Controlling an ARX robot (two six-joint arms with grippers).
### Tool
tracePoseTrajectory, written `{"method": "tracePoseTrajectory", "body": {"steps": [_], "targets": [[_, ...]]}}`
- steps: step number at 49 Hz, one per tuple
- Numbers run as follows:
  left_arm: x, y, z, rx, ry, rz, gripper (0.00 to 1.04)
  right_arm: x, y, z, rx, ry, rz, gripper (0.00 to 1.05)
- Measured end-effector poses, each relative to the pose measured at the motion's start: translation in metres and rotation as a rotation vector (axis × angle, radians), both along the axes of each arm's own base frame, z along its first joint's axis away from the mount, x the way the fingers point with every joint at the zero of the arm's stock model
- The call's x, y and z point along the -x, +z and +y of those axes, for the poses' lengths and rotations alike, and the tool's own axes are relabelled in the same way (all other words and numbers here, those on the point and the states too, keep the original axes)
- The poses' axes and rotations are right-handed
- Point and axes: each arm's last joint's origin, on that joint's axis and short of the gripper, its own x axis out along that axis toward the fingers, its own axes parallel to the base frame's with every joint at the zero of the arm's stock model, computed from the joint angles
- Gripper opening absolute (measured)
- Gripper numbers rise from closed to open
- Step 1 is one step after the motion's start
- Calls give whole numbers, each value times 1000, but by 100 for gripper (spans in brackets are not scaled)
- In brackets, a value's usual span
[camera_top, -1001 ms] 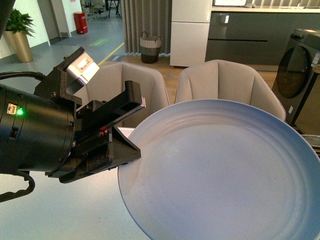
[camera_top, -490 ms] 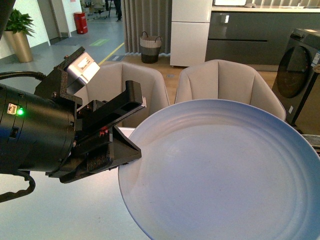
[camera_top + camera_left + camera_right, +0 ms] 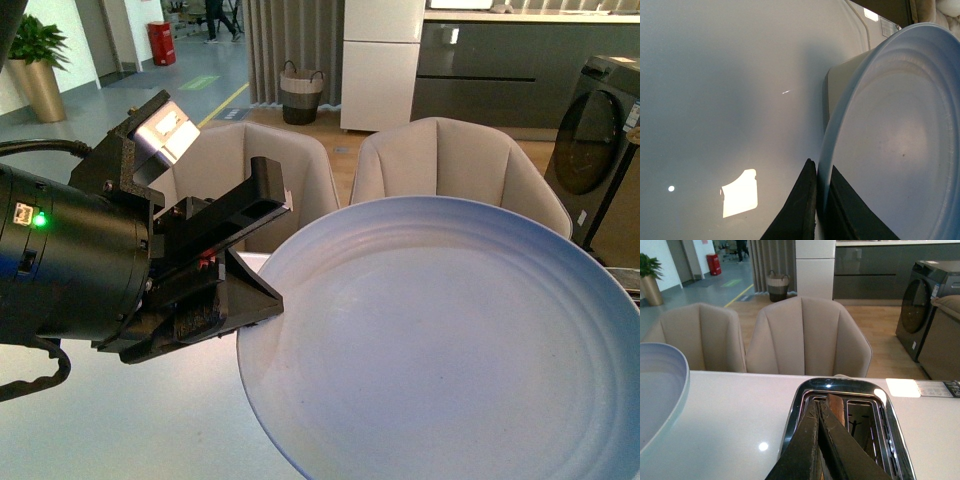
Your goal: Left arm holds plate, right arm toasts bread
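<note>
Nearest the lens, the bulky black left arm (image 3: 75, 265) fills the frame's left. Its left jaws are pinched tight on the rim of the large round pale blue-grey ceramic plate (image 3: 440, 340). The frame's right and bottom edges cut the plate off, and it hides much of the glossy white surface (image 3: 120, 420). Its face is turned up.

On the right wrist camera, the right jaws sit pressed together over the chrome toaster (image 3: 892, 430). The tan bread slice (image 3: 836, 409) stands edge-on along a slot, mostly hidden; whether the jaws touch it, can't tell.

Beyond are two beige chairs (image 3: 450, 165) and, far right, a dark washing machine (image 3: 600, 140).
</note>
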Motion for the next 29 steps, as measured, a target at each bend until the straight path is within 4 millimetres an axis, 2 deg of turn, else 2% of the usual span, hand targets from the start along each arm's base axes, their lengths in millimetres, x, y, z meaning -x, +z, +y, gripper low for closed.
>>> {"method": "tracePoseTrajectory", "body": {"steps": [29], "targets": [[0, 0, 0, 0, 0, 0, 3, 13, 0, 0, 0, 0, -3, 2]]}}
